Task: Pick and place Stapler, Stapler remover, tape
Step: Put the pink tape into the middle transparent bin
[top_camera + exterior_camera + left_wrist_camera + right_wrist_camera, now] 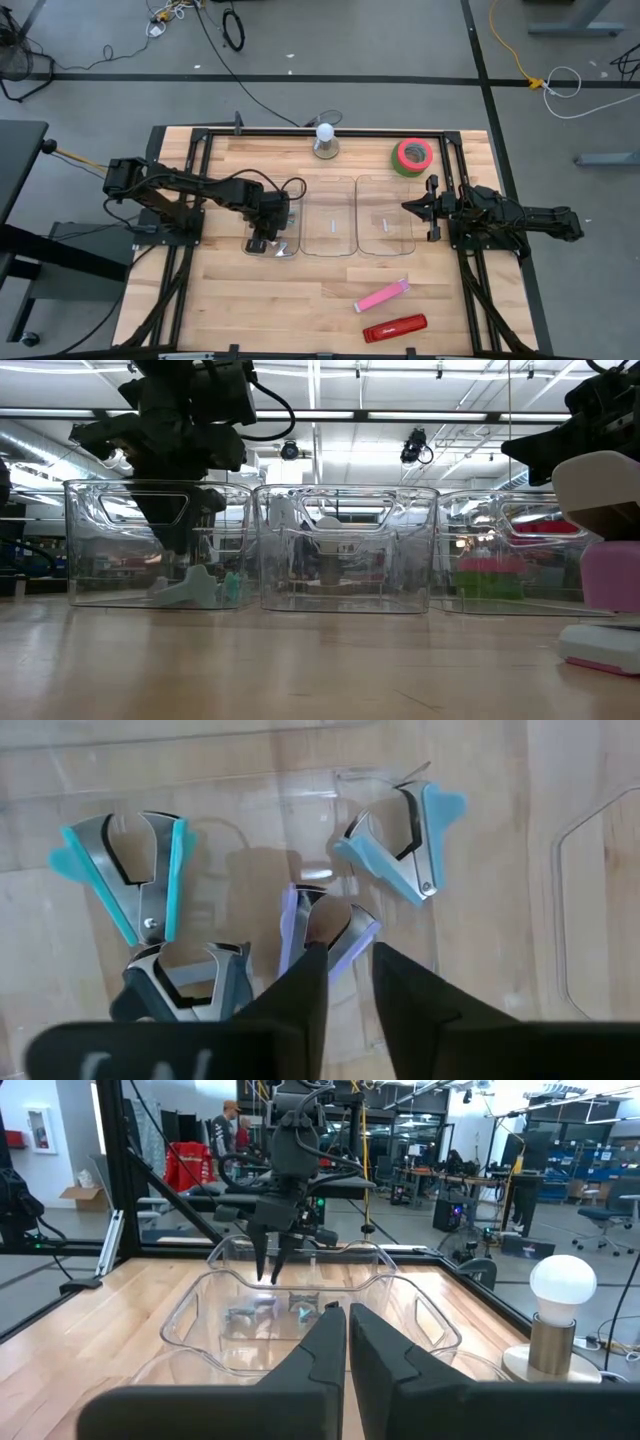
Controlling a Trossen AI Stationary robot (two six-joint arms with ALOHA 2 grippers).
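My left gripper (348, 952) points down into the left clear bin (268, 188), its fingers a little apart over a lavender staple remover (300, 915). Three more removers lie on the bin floor: teal (135, 870), light blue (410, 840) and dark teal (190, 990). A pink stapler (382, 296) and a red stapler (395, 327) lie flat near the table's near edge. The green tape roll (412, 155) lies flat at the far right. My right gripper (408, 207) is shut and empty beside the right bin. My left gripper comes from above, pointing down, with one fingertip (312, 970) over the lavender remover's hinge end and the other beside its right wing (358, 932). The remover lies on the bin floor. I cannot tell whether the fingers touch it.
Three clear bins stand in a row mid-table: left, middle (330, 215) and right (385, 215). A white bulb on a round grey base (325, 140) stands at the far edge. A black frame rims the table. Bare wood lies between the bins and the staplers.
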